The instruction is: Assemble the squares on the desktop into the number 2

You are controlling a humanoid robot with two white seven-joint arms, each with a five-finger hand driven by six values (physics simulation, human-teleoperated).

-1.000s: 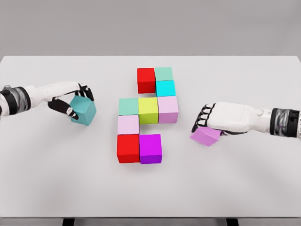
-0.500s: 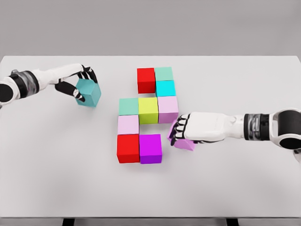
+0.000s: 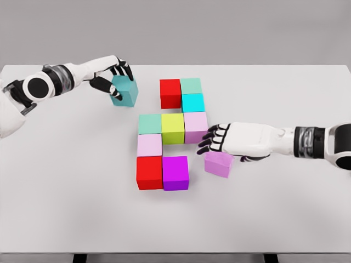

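**Nine squares placed, two to go**

Left hand [image 3: 112,79] pinches a teal cube [image 3: 124,91] beside the red top cube [image 3: 170,93]. The assembled block figure [image 3: 173,128] lacks corners. Right hand [image 3: 219,139], fingers spread, rests over the lilac cube [image 3: 218,165] on the white tabletop [image 3: 285,208].

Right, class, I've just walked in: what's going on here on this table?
A two-armed robot is building a number 2 from coloured cubes on a white table. Nine cubes already sit together mid-table. The left hand grips a teal cube near the red cube at the top of the figure. The right hand, fingers spread, hovers over a violet cube lying just right of the magenta cube in the bottom row.
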